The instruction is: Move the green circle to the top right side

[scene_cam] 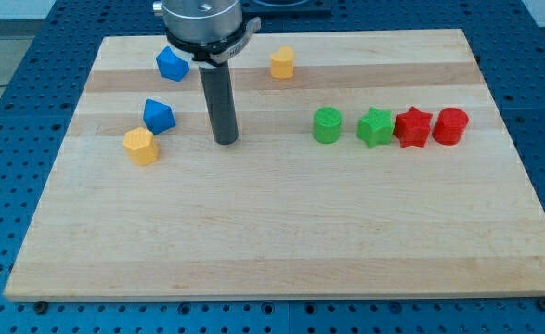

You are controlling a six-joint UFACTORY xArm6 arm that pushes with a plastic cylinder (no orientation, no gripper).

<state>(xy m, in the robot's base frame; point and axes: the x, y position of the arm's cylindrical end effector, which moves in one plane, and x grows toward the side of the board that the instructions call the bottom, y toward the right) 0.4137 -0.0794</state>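
The green circle [327, 125] is a short green cylinder at the view's right of centre. It is the leftmost of a row of blocks: the green star [375, 127], the red star [412, 127] and the red circle [450, 126] follow to its right. The green circle stands a little apart from the green star. My tip [225, 141] rests on the board to the view's left of the green circle, about a hundred pixels away, touching no block.
Two blue blocks lie at the view's left, one at the top [172, 63] and one lower [158, 115]. A yellow block [141, 146] sits below the lower blue one. Another yellow block [282, 63] is near the top centre. The wooden board [272, 241] ends at blue perforated table.
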